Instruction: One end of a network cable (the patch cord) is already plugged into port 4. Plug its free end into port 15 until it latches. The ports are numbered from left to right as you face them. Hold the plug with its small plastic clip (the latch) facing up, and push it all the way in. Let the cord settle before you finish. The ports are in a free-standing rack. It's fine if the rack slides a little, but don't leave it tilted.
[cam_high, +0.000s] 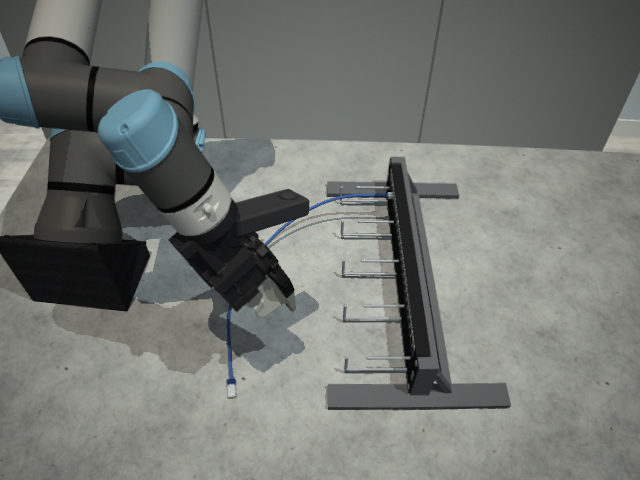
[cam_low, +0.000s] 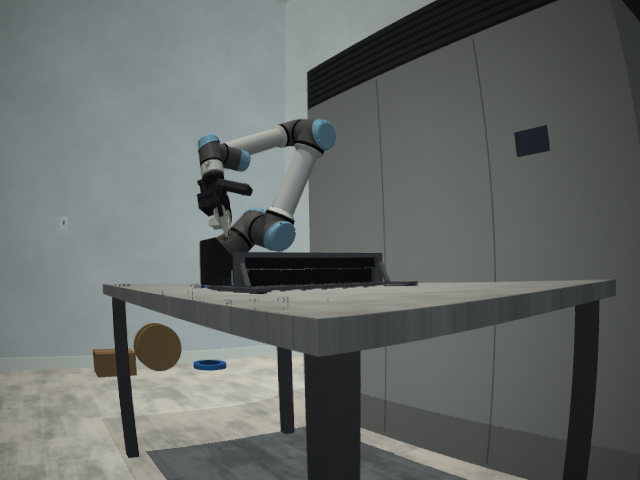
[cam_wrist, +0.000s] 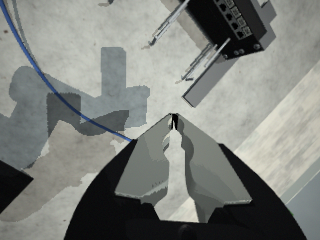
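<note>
Rack and cord, three views; a tall grey cabinet (cam_high: 320, 67) (cam_low: 423, 206) stands beyond the rack's left end (ends named as one faces the ports), cut off by the frame; the mottled grey desk (cam_high: 516, 310) (cam_low: 361, 302) (cam_wrist: 150, 75) carries the rack and bears shadows in front of it; the arm (cam_high: 155, 124) (cam_low: 258, 142) rises from a black base (cam_high: 77, 279) (cam_low: 214, 260), well apart from the rack on its port side. The rack (cam_high: 418, 396) (cam_low: 310, 254) (cam_wrist: 220, 30) stands upright on its feet, seen from behind in the exterior view and cropped in the wrist view; its port block (cam_wrist: 237, 20) is only partly shown, with port numbers too small to read; wire guides (cam_high: 343, 268) (cam_wrist: 165, 22) project before it. The gripper (cam_high: 292, 307) (cam_low: 227, 236) (cam_wrist: 173, 114) is in front of the rack, above the desk; its jaws are closed, tips together, with nothing between them. The blue cord (cam_high: 229, 341) (cam_wrist: 80, 115) runs from the rack's left part, its middle hidden beneath the gripper in the top view; its fixed end (cam_high: 391, 195) sits in the rack; its free plug (cam_high: 233, 388) lies on the desk, well out from the rack's right part; the clip's facing cannot be made out. Below the rack's level, on the room floor, are a brown disc (cam_low: 159, 347) and a blue ring (cam_low: 209, 365).
</note>
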